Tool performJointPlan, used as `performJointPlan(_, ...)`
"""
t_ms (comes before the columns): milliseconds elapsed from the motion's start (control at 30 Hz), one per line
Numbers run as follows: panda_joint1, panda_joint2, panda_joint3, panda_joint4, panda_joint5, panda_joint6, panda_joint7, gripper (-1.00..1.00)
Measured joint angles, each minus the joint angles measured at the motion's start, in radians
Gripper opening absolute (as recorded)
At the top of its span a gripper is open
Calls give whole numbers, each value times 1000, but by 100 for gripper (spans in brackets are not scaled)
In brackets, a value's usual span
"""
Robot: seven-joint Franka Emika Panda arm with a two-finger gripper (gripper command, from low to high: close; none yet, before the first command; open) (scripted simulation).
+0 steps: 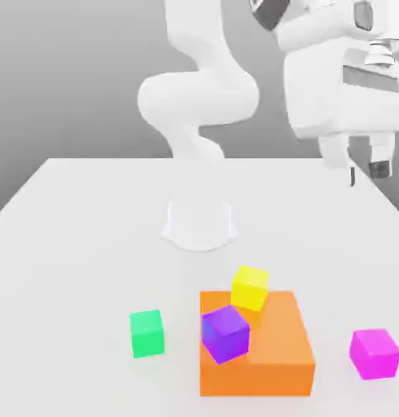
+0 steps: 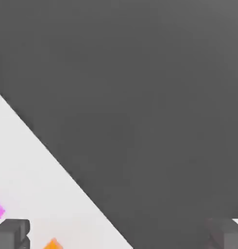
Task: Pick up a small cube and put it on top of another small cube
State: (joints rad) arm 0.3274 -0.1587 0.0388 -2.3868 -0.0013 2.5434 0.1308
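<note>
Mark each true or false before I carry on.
1. The pincer is open. True.
2. The magenta cube sits on top of the yellow cube. False: they stand apart, the magenta one on the table.
3. In the exterior view, the green cube is to the left of the orange block. True.
4. The pincer is gripping the purple cube. False: it is up in the air, away from every cube.

White rounded arm segments (image 1: 199, 98); boxy white hand (image 1: 341, 89), dark grey slot; black-tipped pincer (image 1: 366, 173).
</note>
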Motion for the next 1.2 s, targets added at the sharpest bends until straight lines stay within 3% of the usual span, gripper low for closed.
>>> performJointPlan(333, 116, 364, 87, -49, -61, 137, -335, 0)
performJointPlan(500, 151, 547, 70, -30, -122, 259, -346, 0)
performJointPlan(533, 156, 581, 62, -24, -133, 285, -338, -100)
performJointPlan(767, 160, 588, 59, -23, -133, 290, -338, -100)
performJointPlan(933, 132, 433, 94, -56, -87, 168, -371, -100)
performJointPlan(1200, 49, 141, 44, -215, -43, 40, -325, -100)
